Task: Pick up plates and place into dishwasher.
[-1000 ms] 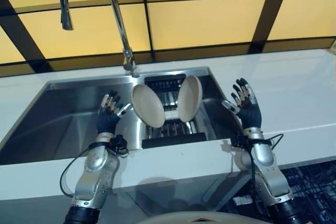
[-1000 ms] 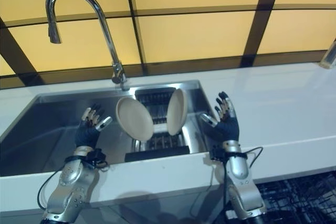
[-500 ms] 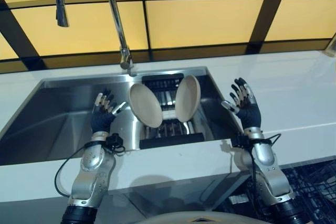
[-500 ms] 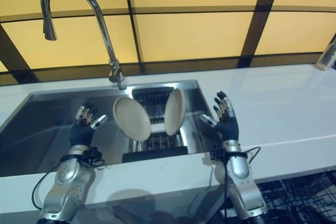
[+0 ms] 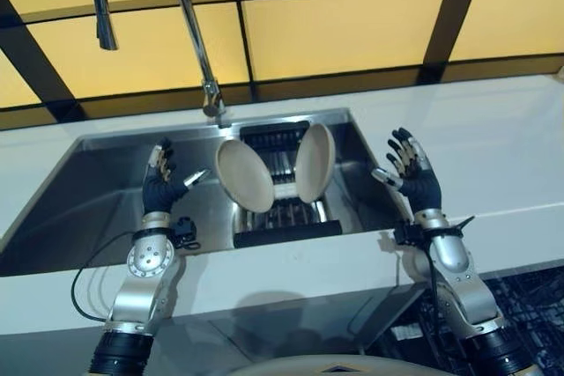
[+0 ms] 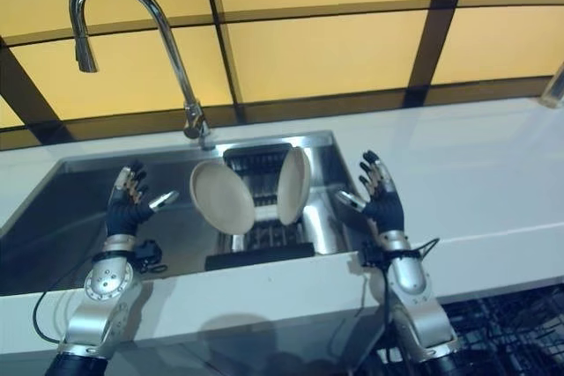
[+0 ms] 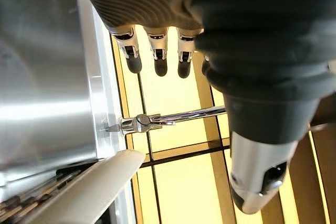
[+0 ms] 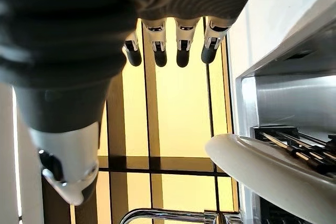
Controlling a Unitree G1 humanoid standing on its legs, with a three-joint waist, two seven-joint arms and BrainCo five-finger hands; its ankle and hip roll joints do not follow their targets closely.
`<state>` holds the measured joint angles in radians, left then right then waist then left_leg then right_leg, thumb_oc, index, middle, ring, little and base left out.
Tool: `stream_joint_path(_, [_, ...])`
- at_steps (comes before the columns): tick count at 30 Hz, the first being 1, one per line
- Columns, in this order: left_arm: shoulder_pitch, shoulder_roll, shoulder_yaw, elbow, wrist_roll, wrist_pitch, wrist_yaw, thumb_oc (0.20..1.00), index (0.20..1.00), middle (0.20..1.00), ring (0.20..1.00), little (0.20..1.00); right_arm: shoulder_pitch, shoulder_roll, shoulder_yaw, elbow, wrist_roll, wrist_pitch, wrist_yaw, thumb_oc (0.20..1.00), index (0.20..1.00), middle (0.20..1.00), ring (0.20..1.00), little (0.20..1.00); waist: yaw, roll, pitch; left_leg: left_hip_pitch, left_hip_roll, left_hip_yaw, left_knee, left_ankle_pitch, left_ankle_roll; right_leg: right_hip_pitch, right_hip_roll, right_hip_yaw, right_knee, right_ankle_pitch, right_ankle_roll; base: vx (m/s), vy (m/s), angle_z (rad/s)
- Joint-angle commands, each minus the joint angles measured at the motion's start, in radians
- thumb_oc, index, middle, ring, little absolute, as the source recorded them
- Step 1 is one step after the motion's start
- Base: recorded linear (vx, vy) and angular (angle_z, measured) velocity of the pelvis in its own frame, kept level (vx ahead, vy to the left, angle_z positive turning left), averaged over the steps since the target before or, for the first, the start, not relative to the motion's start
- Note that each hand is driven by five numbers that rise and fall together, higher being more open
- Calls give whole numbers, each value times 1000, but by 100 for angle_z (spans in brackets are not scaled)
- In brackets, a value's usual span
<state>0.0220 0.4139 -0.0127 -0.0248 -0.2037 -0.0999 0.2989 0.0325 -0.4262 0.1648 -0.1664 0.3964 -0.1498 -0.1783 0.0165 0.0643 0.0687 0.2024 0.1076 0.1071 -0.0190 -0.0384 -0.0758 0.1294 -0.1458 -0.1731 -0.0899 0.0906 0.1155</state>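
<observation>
- Two plates standing on edge in the dark rack (image 5: 280,217) inside the sink (image 5: 106,209): left plate (image 5: 246,175) tilted with its face toward the front, right plate (image 5: 315,163) turned nearly edge-on, the pair leaning apart in a V above the rack.
- Nothing lifted yet, neither plate touched; judged from this, task at its very start, with both grasps and both transfers to the dishwasher left to do.
- Plates round, shallow, cream-coloured, smooth and matte, probably ceramic or melamine; rim of the left one thick and rounded in the left wrist view.
- Rack black, made of thin parallel tines on a flat dark base.
- Left hand (image 5: 161,184) raised over the basin to the left of the rack, near the left plate but apart from it; fingers straight and slightly spread, thumb stuck out toward the plate, holding nothing.
- Right hand (image 5: 411,175) raised to the right of the rack, over the sink's right edge; fingers straight and fanned, palm facing the plates, empty.
- Sink brushed stainless steel, rectangular, with reflective walls.
- Faucet (image 5: 154,6) behind the rack, polished chrome, tall gooseneck arch.
- Countertop (image 5: 493,156) around the sink white, smooth, glossy.
- Wall panels (image 5: 344,33) behind amber, split by dark bars.
</observation>
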Motion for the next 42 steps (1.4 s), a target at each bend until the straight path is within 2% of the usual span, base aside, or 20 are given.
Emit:
stream_joint_path(1, [-88, 103, 55, 39, 110, -90, 10, 1000, 1000, 1000, 1000, 1000, -101, -14, -31, -15, 29, -29, 4, 1000, 1000, 1000, 1000, 1000, 16, -60, 6, -151, -87, 1, 243, -71, 15, 13, 62, -47, 91, -162, -86, 2, 44, -4])
stream_joint_path(5, [-129, 142, 24, 120, 220, -81, 25, 1000, 1000, 1000, 1000, 1000, -141, -19, -2, 9, 25, -31, -16, 1000, 1000, 1000, 1000, 1000, 7, -40, 7, -114, -77, -12, 127, -52, 23, 8, 52, -32, 101, -172, -76, 13, 151, -7])
stream_joint_path(8, [-158, 212, 9, 186, 321, -89, 67, 1000, 1000, 1000, 1000, 1000, -126, -41, -13, -1, 47, -27, -1, 1000, 1000, 1000, 1000, 1000, -16, -24, -10, -87, -74, 7, 57, -33, 20, 0, 42, -33, 102, -173, -64, 9, 191, -12])
stream_joint_path(10, [-182, 286, -2, 247, 411, -114, 92, 1000, 1000, 1000, 1000, 1000, -114, -64, -29, 1, 69, -38, 23, 1000, 1000, 1000, 1000, 1000, -36, -11, -20, -69, -76, 30, 24, -30, 21, -3, 33, -33, 99, -169, -54, 21, 173, -6])
stream_joint_path(14, [-225, 396, -58, 311, 576, -140, 183, 1000, 1000, 1000, 1000, 1000, -108, -78, -28, 13, 79, -50, 27, 1000, 1000, 1000, 1000, 1000, -55, 5, -32, -50, -90, 53, -14, -29, 32, -7, 25, -25, 92, -158, -36, 39, 158, -6])
stream_joint_path(26, [-304, 637, -229, 376, 881, -137, 301, 1000, 1000, 1000, 1000, 1000, -100, -149, -36, 29, 133, -42, 36, 1000, 1000, 1000, 1000, 1000, -83, 16, -25, -51, -108, 100, -9, -53, 59, -28, 7, -5, 68, -123, -4, 30, 83, -3])
stream_joint_path(34, [-353, 687, -352, 377, 1045, -162, 312, 1000, 1000, 1000, 1000, 1000, -86, -171, -25, 41, 152, -48, 19, 1000, 1000, 1000, 1000, 1000, -97, 19, -18, -55, -116, 113, -9, -61, 71, -42, -1, 4, 65, -111, 10, 49, 33, -4])
stream_joint_path(39, [-349, 710, -391, 344, 1173, -218, 284, 1000, 1000, 1000, 1000, 1000, -75, -181, -25, 42, 167, -50, 17, 1000, 1000, 1000, 1000, 1000, -105, 20, -11, -58, -122, 117, -7, -67, 78, -48, -4, 14, 56, -103, 16, 47, 22, -10])
stream_joint_path(42, [-353, 733, -411, 321, 1181, -237, 267, 1000, 1000, 1000, 1000, 1000, -72, -186, -17, 46, 171, -57, 7, 1000, 1000, 1000, 1000, 1000, -106, 23, -5, -57, -126, 120, -7, -70, 83, -51, -7, 16, 54, -98, 22, 50, 15, -2])
